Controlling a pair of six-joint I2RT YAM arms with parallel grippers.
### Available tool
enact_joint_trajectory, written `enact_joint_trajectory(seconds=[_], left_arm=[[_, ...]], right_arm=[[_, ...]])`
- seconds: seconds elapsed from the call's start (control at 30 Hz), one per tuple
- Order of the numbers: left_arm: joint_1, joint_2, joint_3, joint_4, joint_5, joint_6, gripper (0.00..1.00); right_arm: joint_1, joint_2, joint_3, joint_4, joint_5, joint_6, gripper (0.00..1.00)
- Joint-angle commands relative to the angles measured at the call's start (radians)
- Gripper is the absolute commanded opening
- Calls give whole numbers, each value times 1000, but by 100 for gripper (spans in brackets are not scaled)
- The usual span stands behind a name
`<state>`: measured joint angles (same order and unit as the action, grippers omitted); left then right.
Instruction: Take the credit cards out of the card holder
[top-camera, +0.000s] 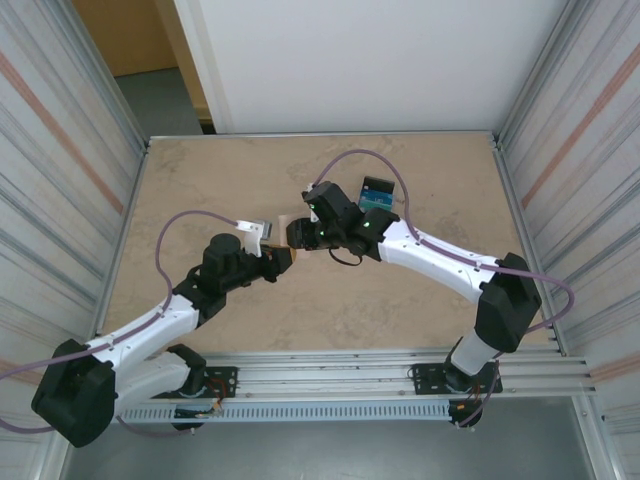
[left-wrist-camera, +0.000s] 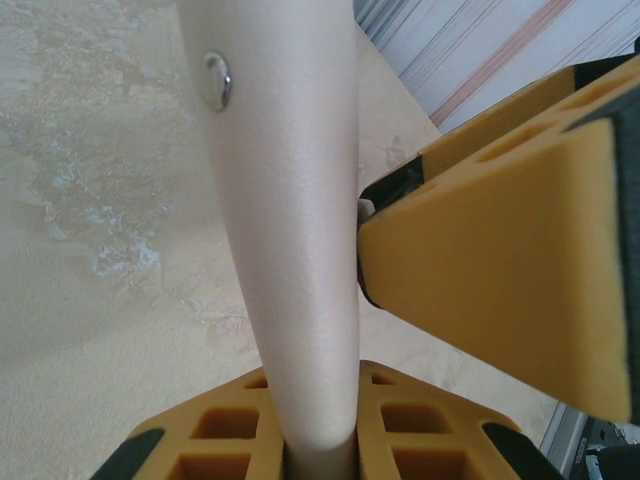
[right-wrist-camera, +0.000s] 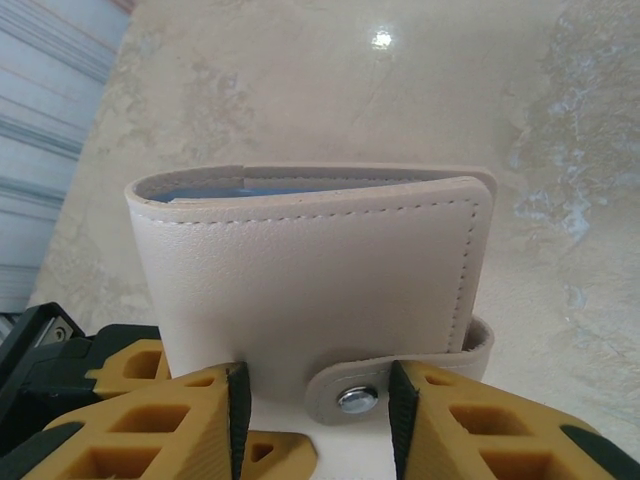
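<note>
The left claw (top-camera: 284, 256) is clenched on one edge of the folded beige card holder (right-wrist-camera: 310, 270). The right claw (right-wrist-camera: 315, 410) has a finger on either side of the snap tab (right-wrist-camera: 355, 397); I cannot tell whether it grips. The holder sits between both claws, mid-surface (top-camera: 400, 310).

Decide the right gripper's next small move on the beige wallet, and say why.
Probably close the right gripper on the snap tab and pull it open: the card holder is snapped shut, the left gripper clamps its edge, and open jaws straddle the tab.
</note>
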<state>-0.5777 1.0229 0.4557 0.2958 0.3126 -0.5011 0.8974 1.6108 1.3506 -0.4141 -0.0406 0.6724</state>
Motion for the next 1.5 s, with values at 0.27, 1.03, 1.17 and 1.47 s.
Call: enact_joint_trajectory(seconds=[0.27,1.03,1.17,1.47], left_arm=[[-5,-29,29,62,5,-6,0],[-4,-38,20,43,-29,-19,0],[-4,-39,18,43,-31,-21,0],[-4,-46,17,40,-40,-24,0]], right_arm=[[-9,18,11,-58,66,13,25],[-21,-43,-34,-28,55,-2,0],[-21,-49,-35,-32,54,-6,0],[-21,-65,-47,-37,62,-14,0]])
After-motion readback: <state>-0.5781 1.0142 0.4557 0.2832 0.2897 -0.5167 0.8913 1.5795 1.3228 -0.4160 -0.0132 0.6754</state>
